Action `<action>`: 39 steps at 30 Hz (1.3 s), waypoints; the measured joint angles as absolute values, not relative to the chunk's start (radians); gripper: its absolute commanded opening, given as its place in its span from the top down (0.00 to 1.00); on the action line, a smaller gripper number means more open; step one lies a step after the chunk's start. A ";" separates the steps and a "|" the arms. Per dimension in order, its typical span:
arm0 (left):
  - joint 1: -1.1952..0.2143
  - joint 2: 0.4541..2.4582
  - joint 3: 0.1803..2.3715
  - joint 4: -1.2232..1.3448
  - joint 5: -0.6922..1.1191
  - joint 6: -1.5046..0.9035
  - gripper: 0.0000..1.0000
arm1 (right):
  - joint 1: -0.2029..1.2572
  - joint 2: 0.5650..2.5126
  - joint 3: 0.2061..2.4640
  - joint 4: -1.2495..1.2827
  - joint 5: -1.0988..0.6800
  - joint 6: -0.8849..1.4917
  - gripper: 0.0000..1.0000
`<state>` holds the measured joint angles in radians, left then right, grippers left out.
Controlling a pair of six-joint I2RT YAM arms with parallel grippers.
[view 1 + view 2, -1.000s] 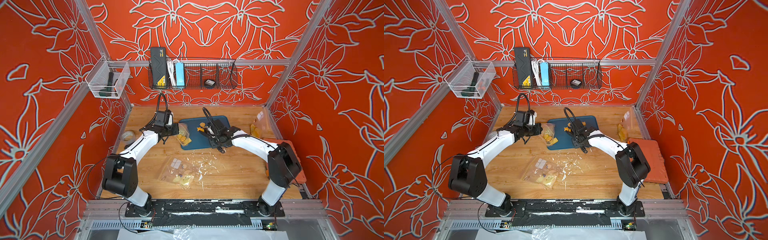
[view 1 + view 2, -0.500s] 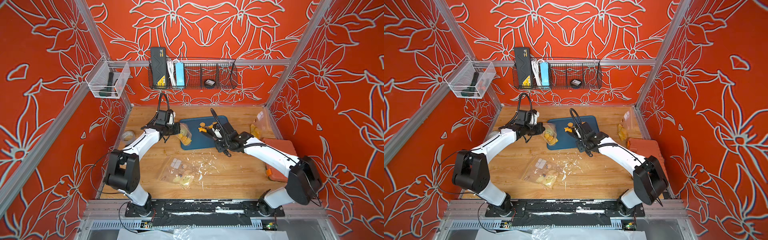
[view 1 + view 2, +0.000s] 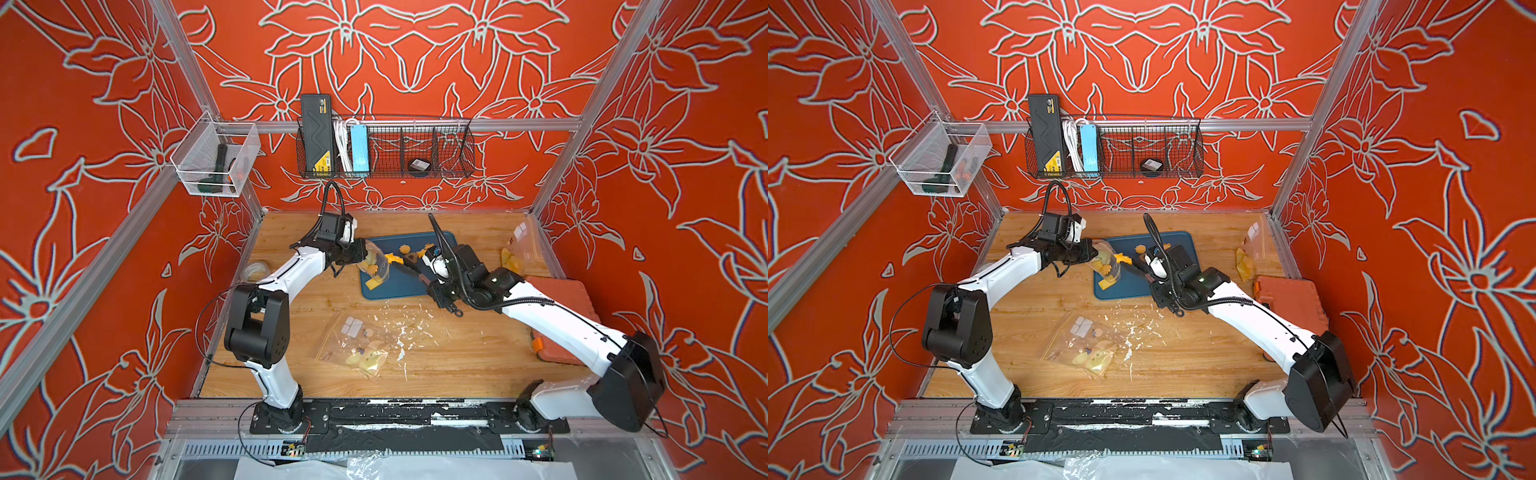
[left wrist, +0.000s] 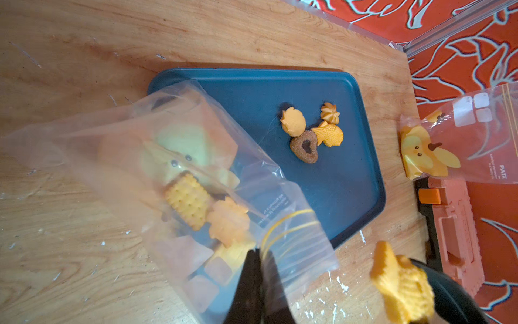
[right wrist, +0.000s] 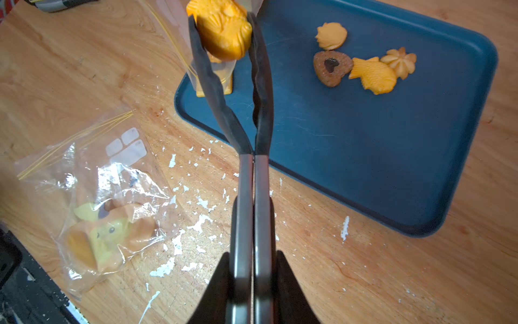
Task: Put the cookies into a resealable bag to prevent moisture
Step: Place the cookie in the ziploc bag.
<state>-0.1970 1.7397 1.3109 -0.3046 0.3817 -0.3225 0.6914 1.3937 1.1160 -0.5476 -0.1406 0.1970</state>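
Note:
My left gripper is shut on the rim of a clear resealable bag, holding it up over the left end of the blue tray. A square cracker and a flower cookie lie inside the bag. My right gripper is shut on black tongs. The tongs' tips pinch a yellow fish cookie right at the bag's mouth. Several cookies remain on the tray: a brown heart, a fish, a swirl and a shell. In both top views the fish cookie hangs beside the bag.
A second clear bag lies flat on the wooden table toward the front, with white flakes scattered beside it. A third bag leans at the right wall above an orange case. A tape roll sits at the left edge.
The right arm's elbow has swung out to the right, and the tongs have carried the fish cookie slightly left to the bag's mouth. The left gripper still holds the bag in about the same place.

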 measured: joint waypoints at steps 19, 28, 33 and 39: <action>-0.197 1.740 1.311 -0.304 0.425 -0.322 1.00 | 0.716 1.663 1.303 -0.545 -0.162 0.236 0.76; -0.197 1.740 1.311 -0.304 0.428 -0.322 1.00 | 0.716 1.721 1.364 -0.554 -0.166 0.248 0.57; -0.197 1.740 1.311 -0.305 0.427 -0.322 1.00 | 0.716 1.663 1.318 -0.541 -0.189 0.245 0.59; -0.196 1.740 1.311 -0.305 0.425 -0.323 1.00 | 0.717 1.428 1.120 -0.485 -0.218 0.239 0.59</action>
